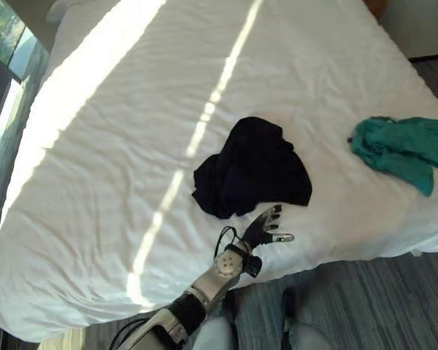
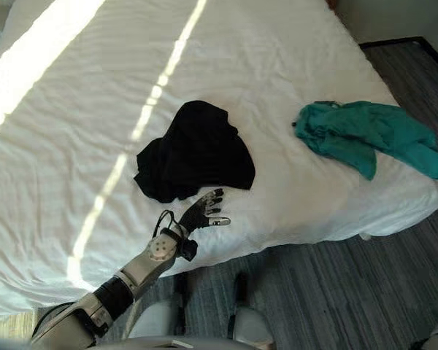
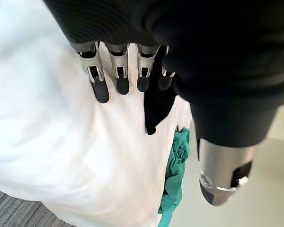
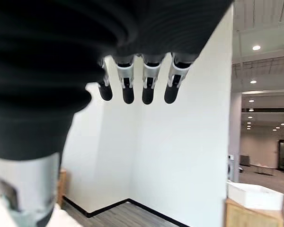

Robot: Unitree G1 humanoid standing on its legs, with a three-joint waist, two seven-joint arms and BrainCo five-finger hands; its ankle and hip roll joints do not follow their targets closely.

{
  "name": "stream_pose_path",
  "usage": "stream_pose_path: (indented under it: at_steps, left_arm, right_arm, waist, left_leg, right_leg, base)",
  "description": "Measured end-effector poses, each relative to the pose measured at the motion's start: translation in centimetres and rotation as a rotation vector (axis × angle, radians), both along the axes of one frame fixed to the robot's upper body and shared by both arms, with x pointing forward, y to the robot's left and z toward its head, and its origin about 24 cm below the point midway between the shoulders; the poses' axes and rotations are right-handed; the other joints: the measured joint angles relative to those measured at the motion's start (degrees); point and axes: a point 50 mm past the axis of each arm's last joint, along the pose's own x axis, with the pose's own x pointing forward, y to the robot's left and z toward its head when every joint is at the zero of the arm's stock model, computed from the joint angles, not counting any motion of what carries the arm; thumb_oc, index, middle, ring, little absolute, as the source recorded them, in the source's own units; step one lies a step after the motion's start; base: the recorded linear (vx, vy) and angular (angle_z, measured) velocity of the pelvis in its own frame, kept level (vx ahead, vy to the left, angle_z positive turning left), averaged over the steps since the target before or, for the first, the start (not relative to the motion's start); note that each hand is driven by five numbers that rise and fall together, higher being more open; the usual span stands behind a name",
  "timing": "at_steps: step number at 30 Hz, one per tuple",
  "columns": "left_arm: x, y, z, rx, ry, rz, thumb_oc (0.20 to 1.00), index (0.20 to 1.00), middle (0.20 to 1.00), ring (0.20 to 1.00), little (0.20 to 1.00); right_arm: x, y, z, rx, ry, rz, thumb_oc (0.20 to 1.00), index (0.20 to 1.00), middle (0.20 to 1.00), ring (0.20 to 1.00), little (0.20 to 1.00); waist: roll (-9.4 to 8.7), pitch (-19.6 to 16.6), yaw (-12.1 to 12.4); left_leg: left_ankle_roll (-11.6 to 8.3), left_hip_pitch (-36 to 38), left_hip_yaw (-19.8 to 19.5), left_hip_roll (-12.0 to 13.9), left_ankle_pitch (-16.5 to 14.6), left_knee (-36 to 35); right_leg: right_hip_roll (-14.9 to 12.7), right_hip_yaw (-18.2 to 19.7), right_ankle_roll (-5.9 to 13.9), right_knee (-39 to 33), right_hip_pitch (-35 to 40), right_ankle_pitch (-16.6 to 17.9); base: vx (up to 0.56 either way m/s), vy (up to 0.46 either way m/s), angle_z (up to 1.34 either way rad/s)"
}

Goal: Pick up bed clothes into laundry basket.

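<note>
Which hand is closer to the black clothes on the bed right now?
Left. The left hand is open just short of the black clothes at the bed's near edge. The right hand, open, faces a white wall, away from the bed.

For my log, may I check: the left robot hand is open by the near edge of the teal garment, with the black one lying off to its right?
Not quite. In the left eye view, the open left robot hand is by the near edge of the black garment; the teal garment lies off to its right.
</note>
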Motion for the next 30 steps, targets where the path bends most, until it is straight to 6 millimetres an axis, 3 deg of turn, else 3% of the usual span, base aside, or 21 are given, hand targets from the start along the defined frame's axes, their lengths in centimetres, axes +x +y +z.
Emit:
stream_pose_path:
  at_steps: [6,9,12,17,20,22,25,27,28,30]
  left_arm:
    - [1.3,-1.0,2.9,-0.040,-0.137,-0.031,1.000,1.000,1.000,1.000,1.000]
    - [1.9,-2.0,5.7,-0.091,-0.248,-0.074,1.000,1.000,1.000,1.000,1.000]
    - [2.1,-3.3,8.4,-0.137,-0.353,-0.129,1.000,1.000,1.000,1.000,1.000]
    - [1.4,-6.1,13.7,-0.249,-0.549,-0.244,1.000,1.000,1.000,1.000,1.000]
    - [0.7,-7.0,14.9,-0.296,-0.590,-0.277,1.000,1.000,1.000,1.000,1.000]
    - [-0.5,-8.0,16.2,-0.342,-0.640,-0.330,1.000,1.000,1.000,1.000,1.000]
    - [-0.3,-8.4,15.1,-0.330,-0.595,-0.319,1.000,1.000,1.000,1.000,1.000]
    - [0.5,-8.1,13.1,-0.317,-0.509,-0.264,1.000,1.000,1.000,1.000,1.000]
    - [0.8,-8.0,12.0,-0.301,-0.466,-0.238,1.000,1.000,1.000,1.000,1.000]
    - [1.6,-6.6,10.1,-0.277,-0.397,-0.171,1.000,1.000,1.000,1.000,1.000]
  right_arm:
    - [0.8,1.2,3.1,-0.007,-0.113,0.044,1.000,1.000,1.000,1.000,1.000]
    - [1.0,1.9,4.2,-0.057,-0.134,0.071,1.000,1.000,1.000,1.000,1.000]
    - [1.9,4.2,6.9,-0.161,-0.190,0.168,1.000,1.000,1.000,1.000,1.000]
    - [1.6,8.0,12.4,-0.302,-0.343,0.305,1.000,1.000,1.000,1.000,1.000]
    - [1.9,9.6,12.9,-0.336,-0.366,0.383,1.000,1.000,1.000,1.000,1.000]
    - [1.9,9.4,11.8,-0.309,-0.380,0.403,1.000,1.000,1.000,1.000,1.000]
    - [1.6,7.9,8.3,-0.142,-0.435,0.424,1.000,1.000,1.000,1.000,1.000]
    - [1.2,7.1,1.5,0.081,-0.461,0.469,1.000,1.000,1.000,1.000,1.000]
    - [1.0,6.6,-2.9,0.154,-0.358,0.450,1.000,1.000,1.000,1.000,1.000]
    - [-0.4,6.5,-7.4,0.263,-0.315,0.437,1.000,1.000,1.000,1.000,1.000]
  waist:
    - [-0.87,2.09,0.62]
    - [-1.85,4.34,0.50]
    - [-1.97,5.73,0.31]
    - [-2.82,6.69,0.15]
    - [-2.94,6.78,0.12]
    - [-3.05,6.81,0.20]
    - [-3.29,7.10,-0.18]
    - [-4.40,7.80,-0.48]
    - [-4.58,7.86,-0.59]
    - [-4.66,7.80,-0.75]
  left_leg:
    - [0.77,-7.06,0.25,-0.66,0.68,0.01]
    - [1.09,-11.90,0.36,-0.65,1.50,0.05]
    - [1.33,-16.96,0.38,-0.80,2.08,0.39]
    - [1.79,-27.42,0.09,-0.96,3.98,0.17]
    - [2.00,-30.61,0.19,-1.27,4.15,0.33]
    - [2.55,-33.77,0.00,-1.97,4.67,0.21]
    - [2.57,-31.98,-0.14,-2.50,4.67,0.25]
    - [2.51,-27.92,-0.23,-2.76,4.53,0.07]
    - [2.40,-25.52,-0.08,-2.73,4.43,0.05]
    - [2.35,-21.31,0.08,-2.76,3.68,0.01]
  right_leg:
    - [-0.59,0.39,0.08,0.03,-7.12,1.46]
    - [-0.53,0.40,0.19,0.05,-12.02,2.29]
    - [-0.48,0.36,0.37,0.06,-16.91,3.07]
    - [-0.69,0.35,0.58,0.08,-27.23,4.53]
    - [-1.13,0.40,1.31,0.11,-30.36,4.55]
    - [-1.65,0.25,1.36,0.21,-33.46,5.26]
    - [-2.33,0.19,2.39,2.10,-32.24,4.32]
    - [-2.63,-0.16,2.51,2.94,-28.33,2.78]
    - [-2.74,0.05,3.06,3.18,-25.98,2.37]
    - [-2.60,0.10,2.95,2.76,-21.54,1.47]
  base:
    - [-0.07,-0.008,-0.03]
    - [-0.12,-0.028,-0.02]
    - [-0.14,-0.057,0.00]
    - [-0.07,-0.034,0.02]
    - [-0.02,-0.025,0.02]
    - [0.00,-0.012,0.06]
    - [0.01,-0.006,0.09]
    - [0.05,-0.032,0.14]
    - [0.07,-0.054,0.13]
    - [0.12,-0.089,0.00]
